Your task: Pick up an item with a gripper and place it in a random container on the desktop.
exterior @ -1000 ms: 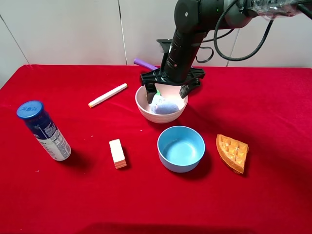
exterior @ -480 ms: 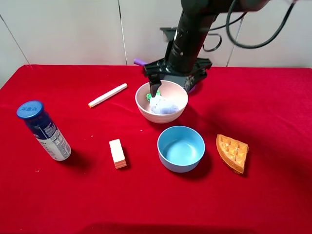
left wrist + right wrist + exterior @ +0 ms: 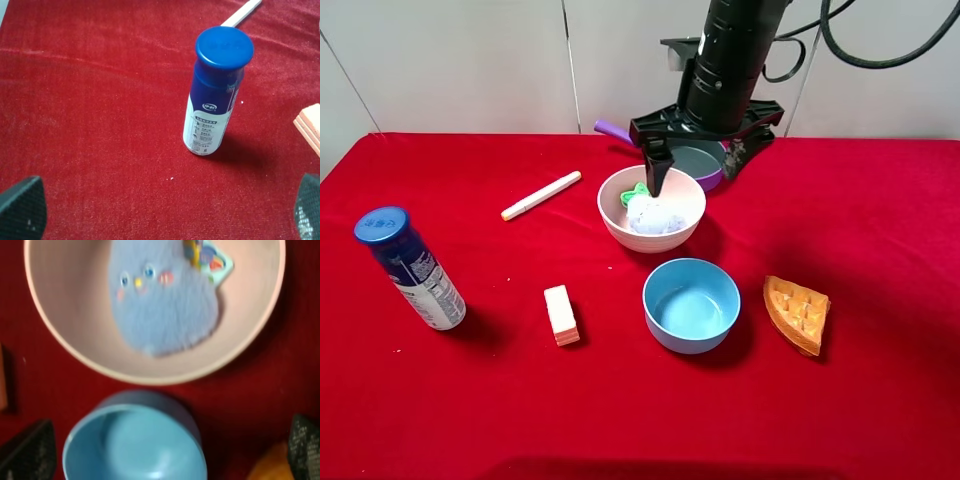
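Observation:
The light-blue plush toy [image 3: 655,214] lies in the pale pink-cream bowl [image 3: 611,216] at the back middle of the red desktop [image 3: 880,230]. My right gripper [image 3: 695,163] hangs open and empty above the bowl's far rim, clear of the toy. In the right wrist view the toy [image 3: 165,305] lies face up in the bowl [image 3: 75,347] with its card tag [image 3: 211,258] beside it, and the gripper [image 3: 165,450] has its fingertips wide apart. My left gripper [image 3: 165,207] is open and empty over the cloth, near the blue bottle [image 3: 215,90].
A smaller blue bowl [image 3: 691,305] sits in front of the pink one, with an orange waffle wedge [image 3: 797,313] to its right. A purple-handled pan [image 3: 703,168] is behind the bowl. A marker [image 3: 541,195], a pink block [image 3: 561,315] and the blue bottle [image 3: 410,268] stand on the left.
My right gripper has risen out of the bowl and drawn back a little. The plush toy stays lying in the bowl.

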